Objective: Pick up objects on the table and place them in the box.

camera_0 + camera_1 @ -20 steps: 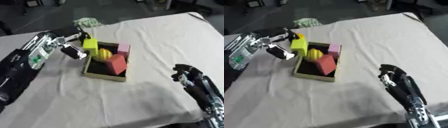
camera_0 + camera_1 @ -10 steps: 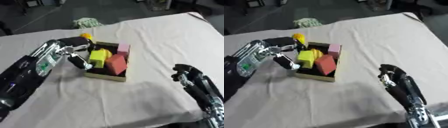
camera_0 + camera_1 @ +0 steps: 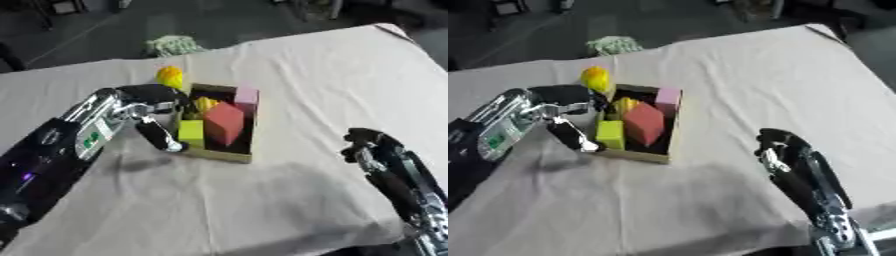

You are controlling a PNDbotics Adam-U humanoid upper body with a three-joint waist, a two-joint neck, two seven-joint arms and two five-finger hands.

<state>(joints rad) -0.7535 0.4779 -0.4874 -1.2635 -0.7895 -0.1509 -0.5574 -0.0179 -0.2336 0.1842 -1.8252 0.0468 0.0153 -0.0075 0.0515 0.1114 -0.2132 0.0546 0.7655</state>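
A pale cloth-covered table [image 3: 289, 65] stands against a dark floor. The left hand [image 3: 156, 112] sits at the box's left wall, fingers spread and straight, holding nothing. Just far of it, outside the box, lies a yellow-orange object [image 3: 170, 76]. The cardboard box [image 3: 219, 154] holds a lime block [image 3: 192, 133] nearest the hand, a yellow object [image 3: 205, 104], a red block [image 3: 224, 123] and a pink block [image 3: 246, 95]. The right hand [image 3: 366, 144] rests well apart at right, fingers curled, empty. A greenish bundle [image 3: 175, 44] lies at the far edge.

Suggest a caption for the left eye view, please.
Left hand beside the box holding coloured blocks; yellow object outside.
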